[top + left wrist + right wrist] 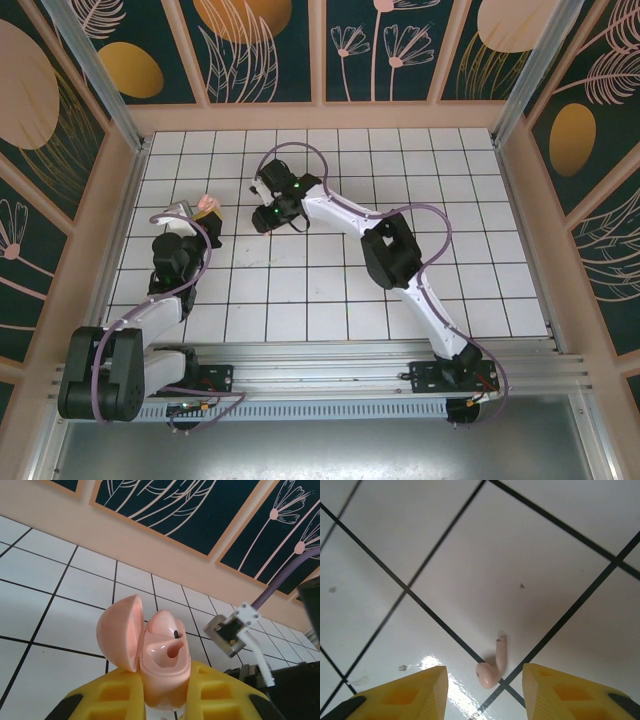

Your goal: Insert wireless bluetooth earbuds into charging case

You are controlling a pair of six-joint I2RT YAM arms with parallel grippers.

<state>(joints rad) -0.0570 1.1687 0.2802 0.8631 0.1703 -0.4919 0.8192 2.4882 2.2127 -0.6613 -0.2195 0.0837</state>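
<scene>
White tiles with black grid lines form the surface (330, 290), boxed in by dark teal floral wall panels (380, 50) in peach frames. At about 9 o'clock on it, the left end effector (162, 682) is clenched on the lower body of the pink charging case (162, 657). The case is held upright, its domed lid (120, 630) swung open toward 9 o'clock. Nearer 11 o'clock, the right end effector (485, 681) hangs over a tile with its yellow fingers (405, 695) spread, gripping nothing. The loose earbud (491, 671) lies flat between them at 6 o'clock in the wrist view, touching neither finger, stem pointing to 12. What looks like another earbud (167, 622) already sits in the case beside an empty well. The loose bud should be very light, rigid, glossy and prone to slip or roll; pinching across its bulbous head seems safest. No brand or lettering is legible.
</scene>
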